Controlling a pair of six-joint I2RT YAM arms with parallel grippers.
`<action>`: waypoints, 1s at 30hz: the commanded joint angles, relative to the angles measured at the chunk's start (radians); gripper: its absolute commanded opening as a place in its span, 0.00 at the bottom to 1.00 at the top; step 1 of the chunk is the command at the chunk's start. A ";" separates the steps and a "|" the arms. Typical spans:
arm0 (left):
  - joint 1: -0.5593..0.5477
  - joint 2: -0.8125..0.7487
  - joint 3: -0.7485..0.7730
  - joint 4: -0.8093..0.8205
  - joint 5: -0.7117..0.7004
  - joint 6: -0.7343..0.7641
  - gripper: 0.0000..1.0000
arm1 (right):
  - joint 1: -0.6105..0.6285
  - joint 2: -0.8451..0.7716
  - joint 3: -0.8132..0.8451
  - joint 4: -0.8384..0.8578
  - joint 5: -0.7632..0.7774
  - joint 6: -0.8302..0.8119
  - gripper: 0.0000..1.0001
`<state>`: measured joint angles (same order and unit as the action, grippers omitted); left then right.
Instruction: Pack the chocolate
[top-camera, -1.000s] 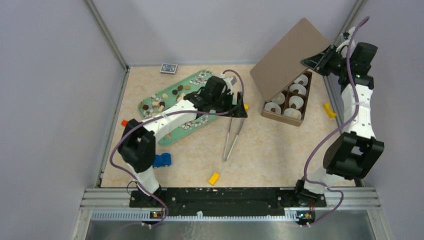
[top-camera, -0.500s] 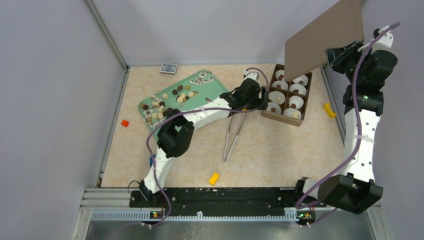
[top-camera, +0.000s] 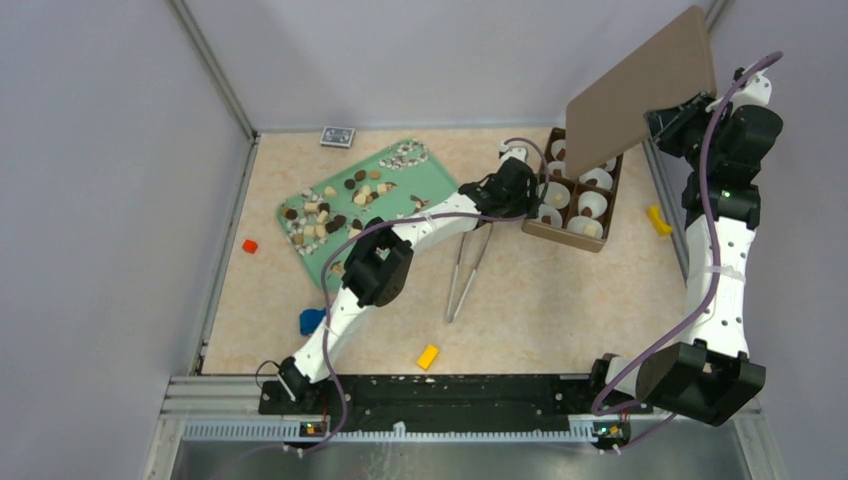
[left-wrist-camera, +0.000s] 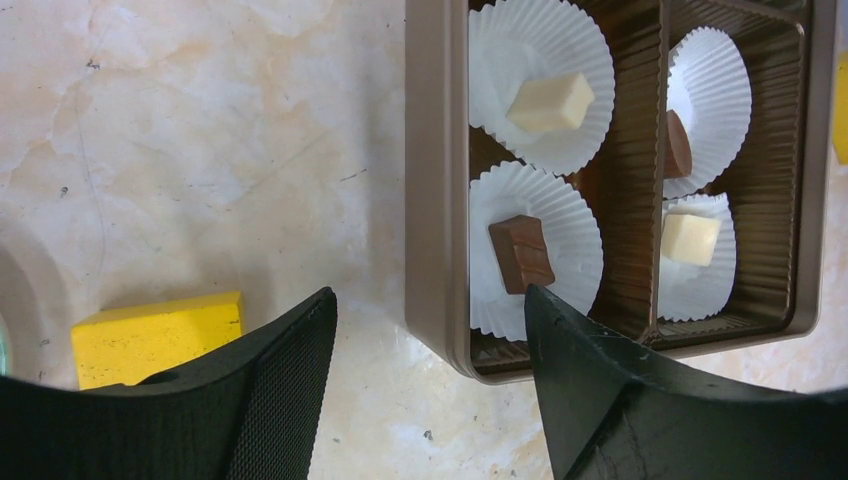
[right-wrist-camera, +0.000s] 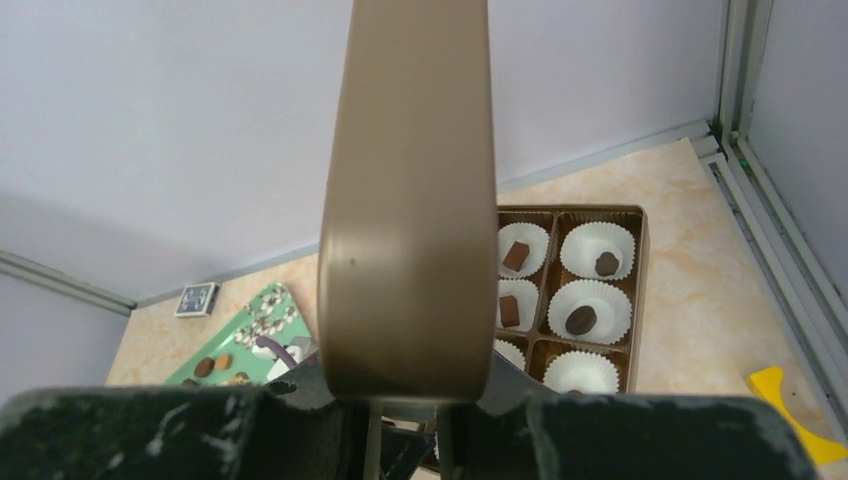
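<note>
Chocolate mostly lies on the green tray at ten o'clock; we count few pieces in the box at two o'clock. Our left gripper stands apart, empty; our right gripper clamps the lid.

A green plastic tray lies on the far left of the beige marbled tabletop, with small brown and cream chocolate pieces scattered on it. A brown compartmented box sits far right, with white pleated paper cups in its compartments and single pieces in several. The flat brown lid hangs tilted above the box's far right, in the right gripper. The left gripper is over the box's left wall, and a yellow block lies just left of that wall. Metal tweezers lie between tray and box, nearer. A blue toy car sits near the tray's near corner.
</note>
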<state>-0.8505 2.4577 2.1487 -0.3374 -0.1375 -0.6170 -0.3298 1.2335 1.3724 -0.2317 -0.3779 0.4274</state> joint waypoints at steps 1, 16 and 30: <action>-0.016 -0.029 0.003 -0.033 0.011 0.055 0.72 | -0.001 -0.031 0.021 0.090 0.008 0.001 0.00; -0.019 -0.119 -0.099 -0.181 0.106 0.166 0.74 | -0.002 -0.021 0.045 0.009 -0.028 -0.025 0.00; -0.018 -0.275 -0.230 -0.382 -0.024 0.286 0.78 | -0.002 0.098 0.205 -0.257 -0.273 -0.106 0.00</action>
<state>-0.8646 2.2902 1.9720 -0.6147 -0.0830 -0.3969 -0.3298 1.3247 1.4780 -0.4709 -0.5568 0.3553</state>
